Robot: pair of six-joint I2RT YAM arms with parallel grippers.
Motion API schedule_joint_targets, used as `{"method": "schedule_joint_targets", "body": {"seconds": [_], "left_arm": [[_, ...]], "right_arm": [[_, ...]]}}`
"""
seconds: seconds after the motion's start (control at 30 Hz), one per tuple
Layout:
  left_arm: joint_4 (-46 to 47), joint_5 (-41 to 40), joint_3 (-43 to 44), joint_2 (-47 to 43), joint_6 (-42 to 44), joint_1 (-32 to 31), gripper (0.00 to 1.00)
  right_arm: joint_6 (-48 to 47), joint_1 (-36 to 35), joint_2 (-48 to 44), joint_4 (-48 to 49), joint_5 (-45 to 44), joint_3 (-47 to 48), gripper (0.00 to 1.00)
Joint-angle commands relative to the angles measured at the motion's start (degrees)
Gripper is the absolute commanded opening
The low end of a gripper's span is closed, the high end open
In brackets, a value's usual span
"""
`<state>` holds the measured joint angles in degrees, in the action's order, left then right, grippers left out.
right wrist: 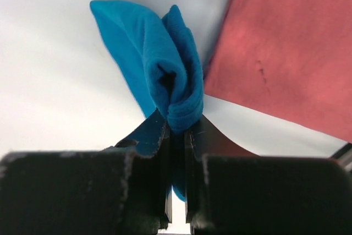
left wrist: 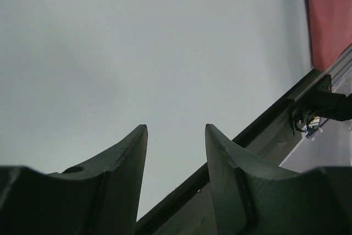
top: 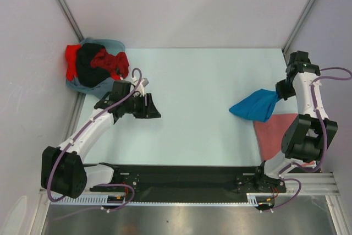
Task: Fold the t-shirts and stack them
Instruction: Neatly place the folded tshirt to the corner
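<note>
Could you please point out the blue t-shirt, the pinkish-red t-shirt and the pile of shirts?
blue t-shirt [top: 252,107]: top external view, middle of the bunched cloth.
pinkish-red t-shirt [top: 270,133]: top external view, middle of the flat visible cloth.
pile of shirts [top: 88,63]: top external view, black cloth at its centre.

A pale table [top: 198,81] boxed by grey walls [top: 187,4], a black strip [top: 181,177] along its near edge.

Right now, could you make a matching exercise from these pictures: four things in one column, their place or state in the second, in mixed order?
Things:
1. blue shirt
2. pink shirt
3. left pincer
4. shirt pile

Place or state:
A. open, empty
B. heaped in the far left corner
C. lying flat, near right
D. held by the right pincer

Pairs: 1-D, 2-C, 3-A, 4-B
</note>
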<state>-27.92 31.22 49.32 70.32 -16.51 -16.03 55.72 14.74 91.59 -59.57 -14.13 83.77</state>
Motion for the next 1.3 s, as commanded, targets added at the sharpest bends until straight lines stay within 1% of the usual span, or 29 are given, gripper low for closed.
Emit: {"method": "schedule_joint_targets", "body": {"seconds": [0.0,0.13,0.4,0.87,1.27], "left_arm": [[2.17,4.19,1.92,0.69,2.45,1.0,0.51],[3.75,5.95,1.48,1.39,1.22,1.0,0.51],[4.63,6.92,0.69,1.83,0.87,1.09,0.51],[5.6,8.24,0.43,2.8,0.43,1.18,0.51],[6.56,10.44,0.69,5.08,-0.27,1.18,0.5]], "right_arm": [[1.84,1.08,-3.26,-6.25,-2.92,5.7,0.0],[1.67,2.74,-3.44,-7.66,-3.01,7.55,0.0],[2.55,5.29,-1.68,-12.76,-3.71,13.17,0.0],[2.72,9.77,-0.36,-14.26,-3.36,17.83,0.0],[2.28,12.15,-1.94,-14.43,-2.92,15.64,0.0]]}}
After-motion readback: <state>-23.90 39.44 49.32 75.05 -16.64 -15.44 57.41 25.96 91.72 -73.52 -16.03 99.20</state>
